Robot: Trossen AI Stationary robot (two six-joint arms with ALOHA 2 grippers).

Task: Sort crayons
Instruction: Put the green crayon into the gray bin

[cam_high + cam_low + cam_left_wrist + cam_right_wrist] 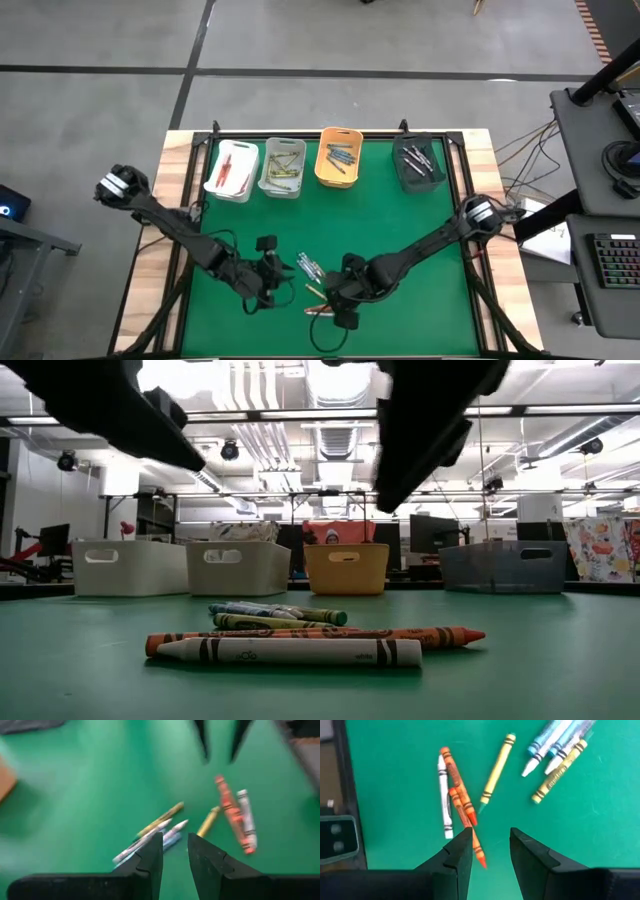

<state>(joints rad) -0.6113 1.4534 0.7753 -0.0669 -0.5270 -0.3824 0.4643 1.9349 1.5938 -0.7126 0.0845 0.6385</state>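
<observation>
A large hall with a grey concrete floor (350, 45) lies around the table; the low view shows white ceiling ducts (300, 390), strip lights, desks with monitors and a floral cloth (600, 550) at the right. A dark desk (600, 200) with a keyboard stands beside the table.

The table (150, 250) has a pale wood rim and a green mat (400, 220) over most of its top. Along the mat's far edge stand four bins in a row: white (232, 170), grey (283, 167), orange (338, 157) and black (418, 163), each with crayons inside.

Both arms reach over the mat's near part. The left gripper (175, 852) hangs above the mat with its fingers a little apart and nothing between them. The right gripper (491, 845) hangs likewise, fingers apart and empty.

Loose crayons (312, 280) lie flat on the mat between the grippers: a blue and olive cluster (560, 750), a yellow one (497, 767), and orange ones (462, 807) touching a white one (444, 797).
</observation>
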